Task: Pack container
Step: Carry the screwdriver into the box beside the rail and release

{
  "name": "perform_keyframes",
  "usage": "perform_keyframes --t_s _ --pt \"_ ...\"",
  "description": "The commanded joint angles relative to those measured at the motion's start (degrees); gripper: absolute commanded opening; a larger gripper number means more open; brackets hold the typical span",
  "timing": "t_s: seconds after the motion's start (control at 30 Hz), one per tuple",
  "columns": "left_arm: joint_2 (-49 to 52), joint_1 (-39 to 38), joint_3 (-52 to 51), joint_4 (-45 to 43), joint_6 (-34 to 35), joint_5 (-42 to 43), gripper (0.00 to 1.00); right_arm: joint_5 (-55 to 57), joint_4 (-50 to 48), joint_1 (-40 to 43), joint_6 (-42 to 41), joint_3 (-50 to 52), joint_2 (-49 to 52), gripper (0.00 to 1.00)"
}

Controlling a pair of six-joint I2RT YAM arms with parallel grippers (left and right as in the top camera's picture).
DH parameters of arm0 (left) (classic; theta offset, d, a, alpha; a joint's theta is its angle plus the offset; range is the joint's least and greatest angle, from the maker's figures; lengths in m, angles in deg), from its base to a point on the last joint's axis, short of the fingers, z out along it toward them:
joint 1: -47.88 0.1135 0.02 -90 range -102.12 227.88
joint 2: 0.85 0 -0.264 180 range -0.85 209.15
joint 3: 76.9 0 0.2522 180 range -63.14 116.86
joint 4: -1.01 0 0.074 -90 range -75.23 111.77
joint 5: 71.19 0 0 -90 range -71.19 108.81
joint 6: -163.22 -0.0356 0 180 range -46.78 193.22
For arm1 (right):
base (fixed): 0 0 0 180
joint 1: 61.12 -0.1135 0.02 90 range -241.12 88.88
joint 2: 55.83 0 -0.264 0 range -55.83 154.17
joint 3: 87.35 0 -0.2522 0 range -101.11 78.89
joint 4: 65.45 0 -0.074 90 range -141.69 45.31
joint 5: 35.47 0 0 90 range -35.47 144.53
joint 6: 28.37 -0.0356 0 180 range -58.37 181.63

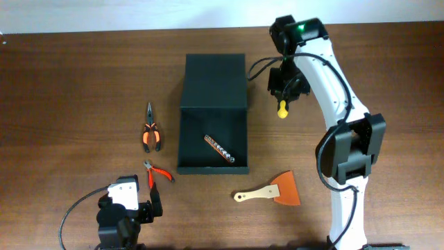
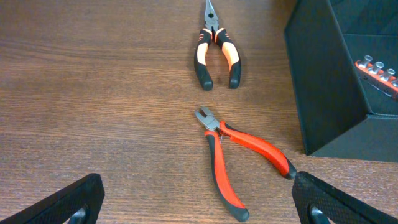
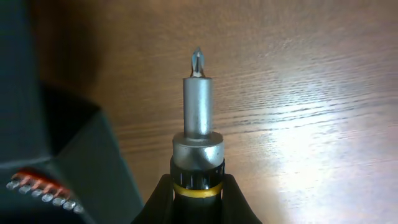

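We are finding the dark green box point(image 1: 211, 135) sitting at the middle of the desk point(image 1: 76, 83), its flap lid point(image 1: 215, 78) lying open toward the far edge. Inside, a strip of screwdriver bits point(image 1: 220, 148) is lying at a slant on the box floor.

The right hand point(image 3: 198, 208) is gripping a screwdriver point(image 3: 198, 112) by its black handle with the yellow ring. Its fingers point(image 3: 158, 199) are pressing on both sides, and the metal shaft and cross tip are pointing away from the wrist camera. In the overhead view this hand is hanging just beside the right edge of the lid, outside the box.

The left hand point(image 2: 199, 202) is hovering near the front left of the desk with its fingers point(image 2: 71, 202) spread wide and holding nothing. Below it, red-handled cutters point(image 2: 227, 158) are lying on the desk, close to the front left corner of the box but apart from it. Orange-and-black long-nose pliers point(image 2: 214, 50) are lying farther back, left of the box.

A scraper point(image 1: 272, 190) with a wooden handle and an orange blade is lying in front of the box, to its right.
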Motion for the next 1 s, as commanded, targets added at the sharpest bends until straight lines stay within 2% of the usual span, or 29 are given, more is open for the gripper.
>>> perform_keyframes --t_s 0.0,0.13,0.27,0.47,0.73,0.97 --pt "-0.46 0.24 -0.28 -0.15 0.57 0.20 0.99 -2.19 2.23 -1.42 5.07 -5.92 -0.09 0.04" --pt "-0.46 0.24 -0.28 -0.15 0.57 0.20 0.99 -7.23 4.76 -4.48 12.92 -10.23 -0.09 0.04" --pt "-0.46 0.24 -0.28 -0.15 0.57 0.20 0.99 -13.92 5.51 -9.42 25.94 -11.56 -0.17 0.04" --pt "-0.46 0.24 -0.28 -0.15 0.57 0.20 0.99 -14.47 5.73 -17.88 36.24 -11.54 -0.17 0.04" --pt "-0.46 0.24 -0.28 -0.15 0.57 0.20 0.99 -12.55 3.30 -25.88 42.12 -8.31 -0.17 0.09" --pt "-0.46 0.24 -0.28 -0.15 0.57 0.20 0.99 -10.84 -5.11 -27.23 42.05 5.42 -0.15 0.08"
